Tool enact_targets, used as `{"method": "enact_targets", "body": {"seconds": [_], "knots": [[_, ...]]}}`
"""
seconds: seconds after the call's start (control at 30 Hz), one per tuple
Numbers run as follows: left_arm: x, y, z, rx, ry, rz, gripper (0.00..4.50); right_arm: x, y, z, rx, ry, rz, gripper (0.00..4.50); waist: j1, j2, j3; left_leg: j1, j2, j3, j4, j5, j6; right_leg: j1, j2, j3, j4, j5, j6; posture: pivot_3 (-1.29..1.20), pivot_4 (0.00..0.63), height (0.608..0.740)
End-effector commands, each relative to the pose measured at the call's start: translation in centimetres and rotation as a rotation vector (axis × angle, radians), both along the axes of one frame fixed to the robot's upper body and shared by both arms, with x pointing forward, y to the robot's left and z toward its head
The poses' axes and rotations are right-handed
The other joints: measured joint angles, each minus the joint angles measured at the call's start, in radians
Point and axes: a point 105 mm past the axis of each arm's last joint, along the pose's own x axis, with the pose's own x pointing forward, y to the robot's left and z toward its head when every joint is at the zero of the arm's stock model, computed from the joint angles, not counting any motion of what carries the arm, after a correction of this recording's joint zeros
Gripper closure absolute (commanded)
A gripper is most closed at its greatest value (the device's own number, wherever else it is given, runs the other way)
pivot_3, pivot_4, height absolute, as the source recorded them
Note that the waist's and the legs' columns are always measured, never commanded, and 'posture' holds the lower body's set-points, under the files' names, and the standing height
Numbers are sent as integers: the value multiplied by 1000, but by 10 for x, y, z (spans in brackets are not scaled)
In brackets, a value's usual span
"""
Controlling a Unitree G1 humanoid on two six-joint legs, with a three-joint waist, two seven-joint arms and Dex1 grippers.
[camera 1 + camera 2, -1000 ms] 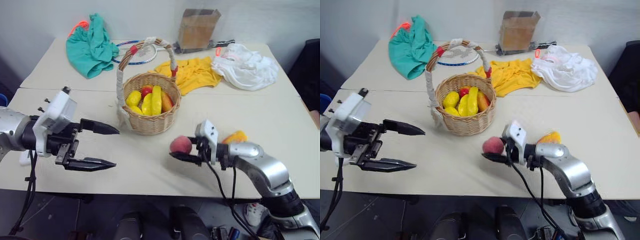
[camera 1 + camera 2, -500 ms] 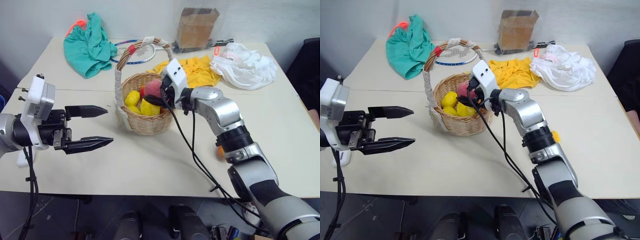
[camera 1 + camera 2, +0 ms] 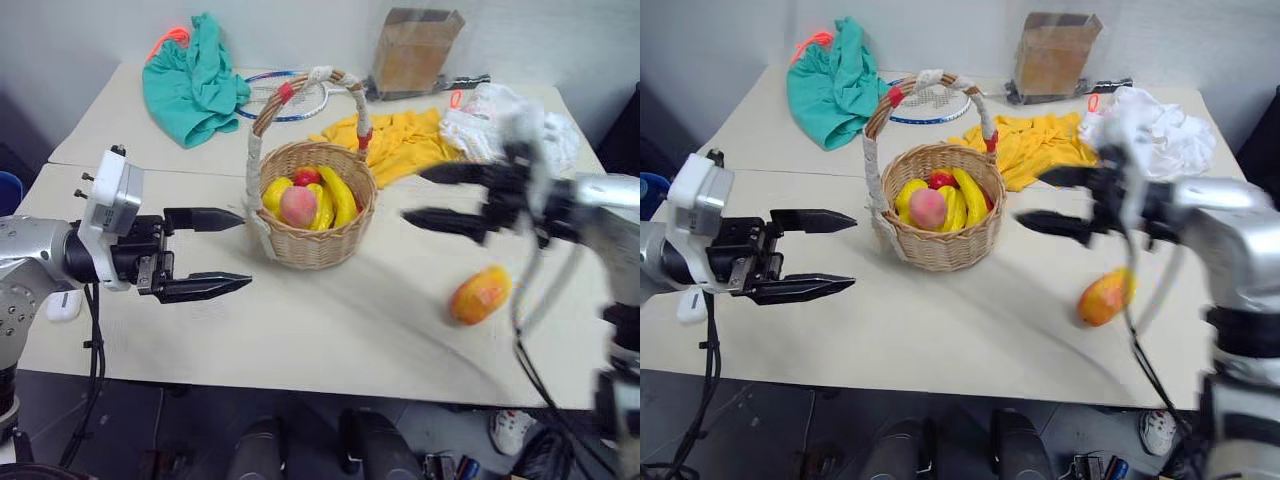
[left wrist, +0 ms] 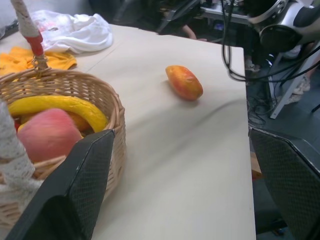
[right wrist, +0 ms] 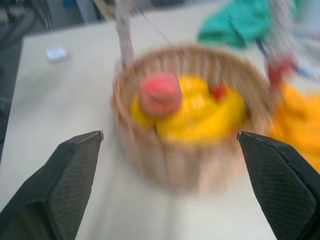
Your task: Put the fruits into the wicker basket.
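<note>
The round pink-red peach (image 3: 298,205) sits in the tan woven wicker basket (image 3: 318,248); the oval orange-yellow mango (image 3: 479,295) lies on the surface. Both the right gripper (image 3: 436,197) and left gripper (image 3: 222,252) are wide, empty. The rounded mango could roll if nudged off-centre.

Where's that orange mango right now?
In the head camera views the mango lies on the bare table, on the robot's right, apart from the wicker basket and below the right gripper.
</note>
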Motion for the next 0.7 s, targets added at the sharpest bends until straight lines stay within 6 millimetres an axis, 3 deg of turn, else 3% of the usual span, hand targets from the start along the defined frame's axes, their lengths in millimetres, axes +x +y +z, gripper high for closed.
{"method": "enact_targets", "body": {"seconds": [0.03, 0.17, 0.3, 0.33, 0.43, 0.6, 0.7], "knots": [[4, -3, 3, 7, -32, -54, 0, -48, -55, -5, -127, 25, -99, 47, 12, 0, 0, 1, 0, 0, 0, -2, 3, 1, 1, 0, 0, 0, 0, 0, 150, 740], [10, -7, 1, 10, -32, -90, 0, -77, -92, -25, -198, 82, -249, 47, -1, 1, 0, 7, 1, 4, 5, -2, 5, 5, 8, 8, 3, 3, 4, 0, 150, 740], [14, -12, 0, 15, -37, -121, 0, -82, -89, -31, -203, 54, -262, 47, -30, -3, 2, 34, 2, 4, -2, -3, 4, 29, 13, 17, -4, 6, 4, 0, 150, 740], [14, -13, 1, 14, -39, -127, 0, -78, -88, -36, -241, 32, -264, 47, -35, -3, 2, 36, 2, 4, -6, -3, 3, 34, 13, 18, -7, 6, 3, 0, 150, 740], [14, -15, 5, 13, -44, -139, 0, -54, -93, -68, -570, -70, -246, 47, -45, -4, 2, 46, 2, 3, -10, -2, 2, 38, 14, 18, -10, 6, 2, 0, 150, 740], [10, -16, 6, 20, -45, -141, 0, -28, -72, -88, -762, -289, -24, 47, -43, -1, 2, 42, 0, 4, -9, -1, -6, 31, 13, 21, -4, 2, 5, 0, 150, 740], [9, -15, 4, 29, -45, -126, 0, -8, -64, -89, -798, -395, 7, 47, -42, -1, 2, 38, 0, 3, -8, -2, -7, 29, 14, 21, -4, 0, 5, 0, 150, 740]]}}
